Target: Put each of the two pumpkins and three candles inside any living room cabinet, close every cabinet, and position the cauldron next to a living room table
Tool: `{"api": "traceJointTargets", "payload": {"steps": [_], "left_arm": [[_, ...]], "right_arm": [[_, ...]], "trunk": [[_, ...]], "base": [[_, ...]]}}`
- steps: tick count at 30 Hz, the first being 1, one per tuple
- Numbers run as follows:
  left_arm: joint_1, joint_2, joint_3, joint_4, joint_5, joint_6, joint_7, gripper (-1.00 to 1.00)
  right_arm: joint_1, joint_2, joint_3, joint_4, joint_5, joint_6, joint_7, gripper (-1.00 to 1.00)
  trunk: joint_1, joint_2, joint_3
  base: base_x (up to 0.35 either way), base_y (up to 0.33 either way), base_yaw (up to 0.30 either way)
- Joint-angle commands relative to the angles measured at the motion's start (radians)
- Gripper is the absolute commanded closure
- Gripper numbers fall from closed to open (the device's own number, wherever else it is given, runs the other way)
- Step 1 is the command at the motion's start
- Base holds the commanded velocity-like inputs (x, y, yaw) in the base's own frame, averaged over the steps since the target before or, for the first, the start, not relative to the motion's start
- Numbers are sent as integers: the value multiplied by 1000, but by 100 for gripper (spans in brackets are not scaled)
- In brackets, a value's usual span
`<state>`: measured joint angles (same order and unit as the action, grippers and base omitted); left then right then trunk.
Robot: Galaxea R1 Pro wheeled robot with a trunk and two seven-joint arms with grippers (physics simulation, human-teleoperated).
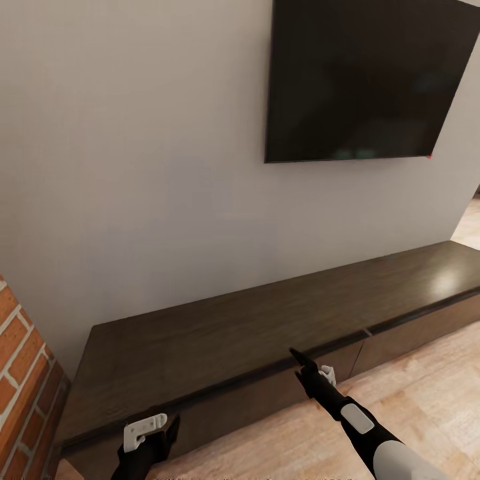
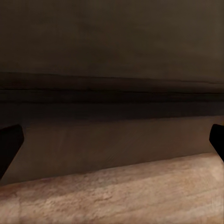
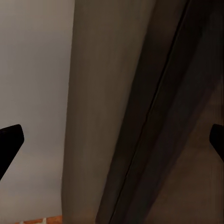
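Both grippers hover at the cabinet (image 1: 267,333) front, low in frame: left gripper (image 1: 160,427) bottom left, right gripper (image 1: 303,363) centre; both spread wide in their wrist views. Drawer fronts sit closed.

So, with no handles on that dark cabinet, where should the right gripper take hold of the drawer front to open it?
Probably the front's top edge, under the overhanging cabinet top, approached from the floor side. The drawer front is flat and handleless; the dark gap there looks like the only purchase. The right gripper, open, is beside it.
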<state>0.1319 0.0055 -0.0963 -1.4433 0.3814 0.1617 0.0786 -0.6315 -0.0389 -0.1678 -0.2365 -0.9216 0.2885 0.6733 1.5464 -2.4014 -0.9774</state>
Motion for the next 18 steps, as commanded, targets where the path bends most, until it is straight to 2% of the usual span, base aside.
{"api": "traceJointTargets", "payload": {"steps": [1, 11, 16, 18], "left_arm": [[0, 1, -2, -2, 10, 4, 7, -100], [0, 1, -2, -1, 7, 4, 9, -100], [0, 1, -2, -1, 6, 4, 9, -100], [0, 1, -2, -1, 5, 4, 9, -100]], "right_arm": [[-1, 0, -2, 0, -8, 9, 2, -100], [-1, 1, -2, 0, -8, 8, 2, -100], [-1, 1, -2, 0, -8, 8, 2, -100], [-1, 1, -2, 0, -8, 8, 2, -100]], "trunk": [[4, -8, -4], [42, -78, -35], [42, -78, -35], [50, -92, -42]], "base": [[0, 0, 0], [0, 0, 0], [0, 0, 0], [0, 0, 0]]}}
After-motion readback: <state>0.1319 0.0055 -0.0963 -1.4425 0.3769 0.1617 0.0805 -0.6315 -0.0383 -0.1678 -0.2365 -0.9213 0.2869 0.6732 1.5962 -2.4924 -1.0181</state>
